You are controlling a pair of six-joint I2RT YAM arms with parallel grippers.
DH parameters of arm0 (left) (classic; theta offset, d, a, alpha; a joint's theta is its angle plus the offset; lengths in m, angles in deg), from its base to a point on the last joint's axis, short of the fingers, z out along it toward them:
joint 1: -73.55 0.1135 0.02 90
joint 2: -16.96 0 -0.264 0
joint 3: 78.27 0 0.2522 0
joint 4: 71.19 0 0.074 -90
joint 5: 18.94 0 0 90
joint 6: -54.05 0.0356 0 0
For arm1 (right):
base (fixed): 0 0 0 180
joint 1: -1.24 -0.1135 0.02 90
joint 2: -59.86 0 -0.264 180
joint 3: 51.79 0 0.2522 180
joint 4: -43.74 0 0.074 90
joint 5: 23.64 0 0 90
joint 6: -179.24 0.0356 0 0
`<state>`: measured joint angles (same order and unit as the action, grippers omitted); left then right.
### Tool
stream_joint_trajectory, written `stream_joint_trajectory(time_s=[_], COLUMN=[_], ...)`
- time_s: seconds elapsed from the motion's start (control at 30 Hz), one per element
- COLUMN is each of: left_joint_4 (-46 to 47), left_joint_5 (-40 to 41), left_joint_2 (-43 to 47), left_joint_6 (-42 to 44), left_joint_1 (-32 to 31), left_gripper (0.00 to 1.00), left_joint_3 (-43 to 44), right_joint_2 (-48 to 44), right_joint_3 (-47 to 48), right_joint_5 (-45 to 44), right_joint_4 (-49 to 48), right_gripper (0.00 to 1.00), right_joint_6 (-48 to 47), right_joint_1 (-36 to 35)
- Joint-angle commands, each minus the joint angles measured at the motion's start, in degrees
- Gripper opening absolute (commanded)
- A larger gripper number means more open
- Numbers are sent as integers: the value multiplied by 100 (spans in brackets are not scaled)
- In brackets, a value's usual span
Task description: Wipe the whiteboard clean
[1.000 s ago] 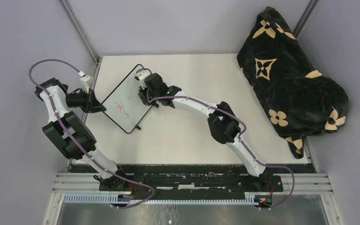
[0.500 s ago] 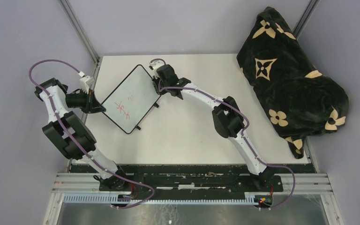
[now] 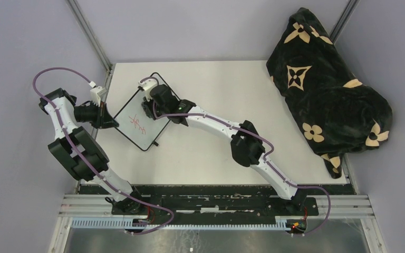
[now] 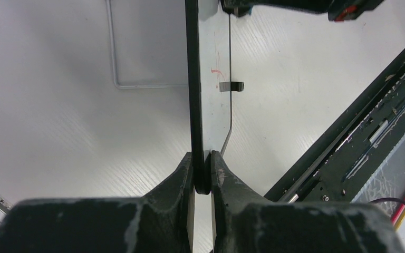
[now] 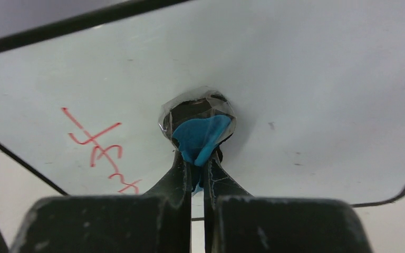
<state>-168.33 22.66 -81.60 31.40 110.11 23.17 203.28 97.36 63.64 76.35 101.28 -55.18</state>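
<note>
1. The right gripper (image 5: pixel 198 167) is pressed together on a blue eraser (image 5: pixel 201 133). It pinches the eraser from behind so the pad faces the board at mid-frame of the right wrist view.
2. The eraser touches the board (image 5: pixel 316 74). The white surface around it and to its right shows only faint specks.
3. Red marks (image 5: pixel 101 152) sit at the lower left of that frame, left of the eraser and apart from it. I judge them to be what remains, so the wipe should head that way.
4. The left gripper (image 4: pixel 202 171) is clamped on the board's edge at the bottom centre of the left wrist view, probably to steady it against the push of wiping.
5. In the top view, the board sits diagonally at the upper left of the table (image 3: pixel 216 153), between the two grippers.
</note>
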Motion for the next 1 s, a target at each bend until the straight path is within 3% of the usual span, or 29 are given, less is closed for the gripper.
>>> stream_joint_trajectory(time_s=[0.0, 0.33, 0.73, 0.97], left_joint_4=[-30, -34, -35, -32], left_joint_5=[428, 458, 455, 437], left_joint_2=[185, 247, 263, 241], left_joint_6=[46, 50, 65, 58], left_joint_1=[-117, -123, -122, -127], left_gripper=[3, 3, 3, 3], left_joint_3=[-189, -244, -243, -231], right_joint_2=[163, 238, 19, -45], right_joint_3=[290, 130, -263, -250], right_joint_5=[370, 71, -365, -191], right_joint_4=[-463, -368, -32, 18], right_gripper=[1, 1, 1, 1], right_joint_6=[201, 87, -246, -229], right_joint_1=[-164, -52, 568, 569])
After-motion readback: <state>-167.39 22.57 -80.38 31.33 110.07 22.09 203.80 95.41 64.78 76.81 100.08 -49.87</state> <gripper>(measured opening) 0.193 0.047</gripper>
